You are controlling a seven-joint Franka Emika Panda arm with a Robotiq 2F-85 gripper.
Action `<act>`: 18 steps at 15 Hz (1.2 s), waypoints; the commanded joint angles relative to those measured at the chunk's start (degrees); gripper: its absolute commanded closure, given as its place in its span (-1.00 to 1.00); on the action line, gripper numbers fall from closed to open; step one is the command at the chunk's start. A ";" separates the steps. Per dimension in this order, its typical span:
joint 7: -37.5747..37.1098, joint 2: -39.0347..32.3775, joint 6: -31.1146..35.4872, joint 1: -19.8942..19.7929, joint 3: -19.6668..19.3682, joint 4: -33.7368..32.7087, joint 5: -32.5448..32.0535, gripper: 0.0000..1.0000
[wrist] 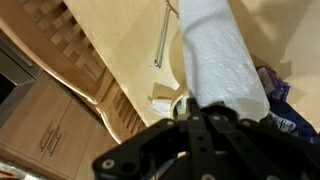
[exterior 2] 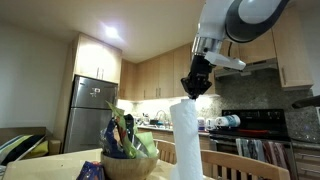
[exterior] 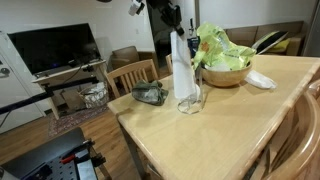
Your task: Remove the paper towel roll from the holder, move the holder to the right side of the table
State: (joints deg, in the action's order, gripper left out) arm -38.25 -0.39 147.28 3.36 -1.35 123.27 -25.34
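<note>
Near the table's far edge, paper towel roll (exterior: 182,70): a tall white cylinder leaning slightly, between a dark object (exterior: 150,95) and a wooden bowl (exterior: 225,75); its foot reaches down to the holder's base; in an exterior view (exterior 2: 186,140) its bottom is cut off by the frame
End effector (exterior 2: 195,92): directly above the roll, fingers drawn together and clamped on the roll's top end; in an exterior view (exterior: 176,30) it is dark and partly cut off by the top edge
Holder (exterior: 192,106): a metal wire ring shows around the roll's foot; the upright rod is hidden by the paper; whether the roll is lifted clear of the rod cannot be told
Wrist view: the roll (wrist: 222,55) fills the upper right, the black end effector (wrist: 197,108) blocks the lower middle; a thin metal rod (wrist: 160,40) beside the roll is probably part of the holder, its lower end in sight
Table (exterior: 220,135): pale wood; near and right edges cut off
Bowl contents: mostly green plastic snack bags, blurred
Napkin (exterior: 261,80): small, white, crumpled; just beside the bowl
Dark object: too blurred to name
</note>
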 commanded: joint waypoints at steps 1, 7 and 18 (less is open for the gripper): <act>0.21 3.38 -1.42 -0.80 1.17 -0.86 -0.50 0.99; 0.16 4.84 -1.17 -2.00 2.25 -1.31 -0.47 0.99; 3.20 7.00 -1.13 -2.69 2.37 -3.01 8.06 0.99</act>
State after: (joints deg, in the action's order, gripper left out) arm -37.09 5.65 147.28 1.90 0.11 121.42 -19.83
